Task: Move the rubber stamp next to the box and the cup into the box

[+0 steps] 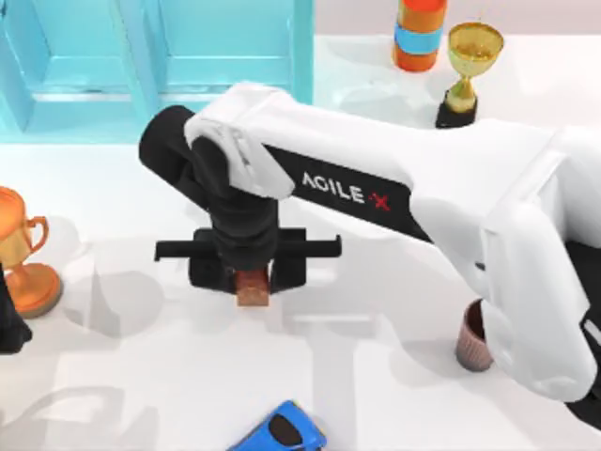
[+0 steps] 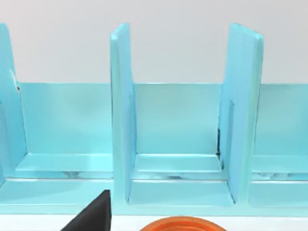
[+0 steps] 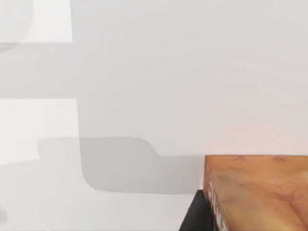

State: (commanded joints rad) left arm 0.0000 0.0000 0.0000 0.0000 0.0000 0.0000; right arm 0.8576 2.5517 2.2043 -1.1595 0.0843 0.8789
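While right hand [image 1: 252, 280] is clamped on rubber stamp [image 1: 252, 287] | stamp sits between its fingers | mid-table

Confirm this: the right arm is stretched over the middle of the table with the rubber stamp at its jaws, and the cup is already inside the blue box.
Wrong about the cup. The top view shows it standing on the table near the right edge, partly behind the right arm, far from the blue box at the back left. The rest holds: the right gripper is over the middle with the rubber stamp at its jaws.
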